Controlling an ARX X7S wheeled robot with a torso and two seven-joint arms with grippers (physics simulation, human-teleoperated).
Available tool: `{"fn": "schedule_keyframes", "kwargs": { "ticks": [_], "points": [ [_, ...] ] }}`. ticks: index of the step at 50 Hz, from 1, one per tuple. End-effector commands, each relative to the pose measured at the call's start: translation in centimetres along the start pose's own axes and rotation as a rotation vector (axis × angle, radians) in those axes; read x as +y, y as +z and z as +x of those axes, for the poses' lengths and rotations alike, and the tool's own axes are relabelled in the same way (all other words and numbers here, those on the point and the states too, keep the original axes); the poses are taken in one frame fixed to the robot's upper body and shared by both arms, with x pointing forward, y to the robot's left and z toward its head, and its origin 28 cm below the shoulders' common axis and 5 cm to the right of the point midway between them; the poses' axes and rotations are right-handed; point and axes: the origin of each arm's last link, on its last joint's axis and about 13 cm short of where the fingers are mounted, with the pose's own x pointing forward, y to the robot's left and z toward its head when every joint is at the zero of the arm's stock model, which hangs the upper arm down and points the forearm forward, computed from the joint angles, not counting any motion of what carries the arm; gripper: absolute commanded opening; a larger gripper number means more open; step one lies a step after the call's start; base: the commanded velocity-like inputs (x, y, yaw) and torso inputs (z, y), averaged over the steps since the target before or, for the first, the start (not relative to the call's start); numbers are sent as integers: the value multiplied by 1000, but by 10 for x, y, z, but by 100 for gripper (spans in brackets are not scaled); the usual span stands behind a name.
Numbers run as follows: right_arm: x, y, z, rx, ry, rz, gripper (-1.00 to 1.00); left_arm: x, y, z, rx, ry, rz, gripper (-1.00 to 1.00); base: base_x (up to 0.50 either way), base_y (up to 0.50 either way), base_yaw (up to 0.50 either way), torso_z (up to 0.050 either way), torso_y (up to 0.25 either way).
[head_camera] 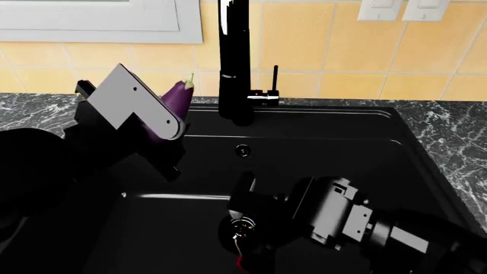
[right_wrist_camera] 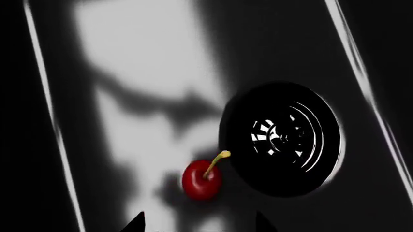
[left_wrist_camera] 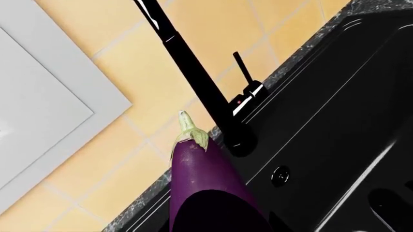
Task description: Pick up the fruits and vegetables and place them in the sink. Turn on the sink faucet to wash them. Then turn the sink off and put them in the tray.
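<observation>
Eggplant (left_wrist_camera: 206, 183), glossy, firm and likely slippery, sits pinched at mid-body in the left tool (head_camera: 156, 123); right tool (right_wrist_camera: 200, 223) spread over the tiny, light cherry (right_wrist_camera: 201, 181)

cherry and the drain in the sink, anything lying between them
Nothing does. In the right wrist view the cherry rests on the bare sink floor right beside the round drain, its thin stem reaching to the drain's edge.

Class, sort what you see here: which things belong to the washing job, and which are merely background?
Job:
eggplant, held in the left pincer
cherry
sink
sink faucet

Background:
yellow wall tiles
marble counter
white switch plates
</observation>
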Motion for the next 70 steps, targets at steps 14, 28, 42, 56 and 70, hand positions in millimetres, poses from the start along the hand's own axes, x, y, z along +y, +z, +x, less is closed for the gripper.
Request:
{"fn": "schedule_keyframes", "kwargs": {
  "ticks": [14, 28, 42, 56, 70],
  "points": [
    [-2, -3, -27, -19, -76, 14, 100, -6, -5, 3, 11, 41, 2, -100, 0, 0, 0, 0, 0],
    [0, -4, -75, -131, -183, 38, 100, -16, 0, 4, 27, -49, 51, -100, 0, 0, 0, 0, 0],
    [-2, -6, -111, -156, -301, 62, 100, -27, -10, 16, 172, -72, 14, -100, 0, 0, 0, 0, 0],
    [-4, -5, -150, -174, -420, 84, 100, -57, -24, 28, 331, -180, -89, -100, 0, 0, 0, 0, 1],
    [-4, -6, -166, -197, -481, 83, 100, -79, -41, 40, 408, -251, -191, -100, 0, 0, 0, 0, 0]
  ]
}}
